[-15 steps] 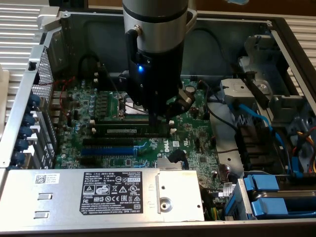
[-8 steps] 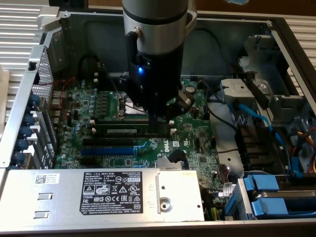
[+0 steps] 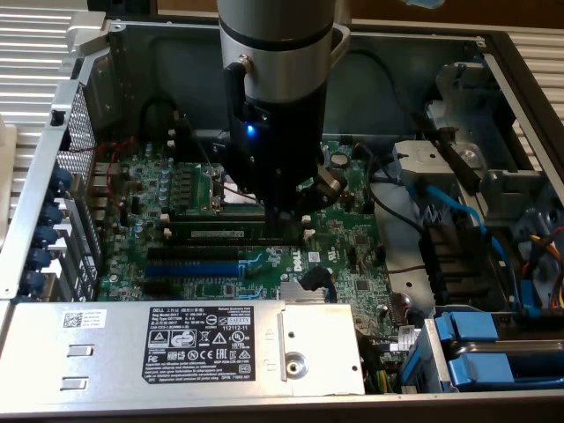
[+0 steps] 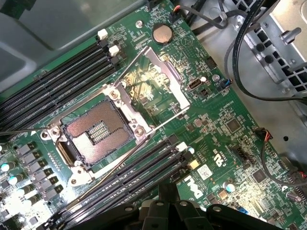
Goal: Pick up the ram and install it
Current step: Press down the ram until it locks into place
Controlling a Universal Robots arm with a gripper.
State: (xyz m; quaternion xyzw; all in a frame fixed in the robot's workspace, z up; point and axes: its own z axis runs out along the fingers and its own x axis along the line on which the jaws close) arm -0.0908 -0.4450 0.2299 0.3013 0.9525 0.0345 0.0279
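Exterior view — the gripper (image 3: 284,231), closed, sits low over the ram (image 3: 216,232) in the motherboard's (image 3: 352,264) slots.

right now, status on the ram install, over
Gripper shut, low over the memory slots. Green ram stick lies along a slot under it. Open processor socket beside them, nothing in the way.

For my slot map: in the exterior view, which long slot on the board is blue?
The blue slot, the one nearest the labelled metal box; the other long slots are black.
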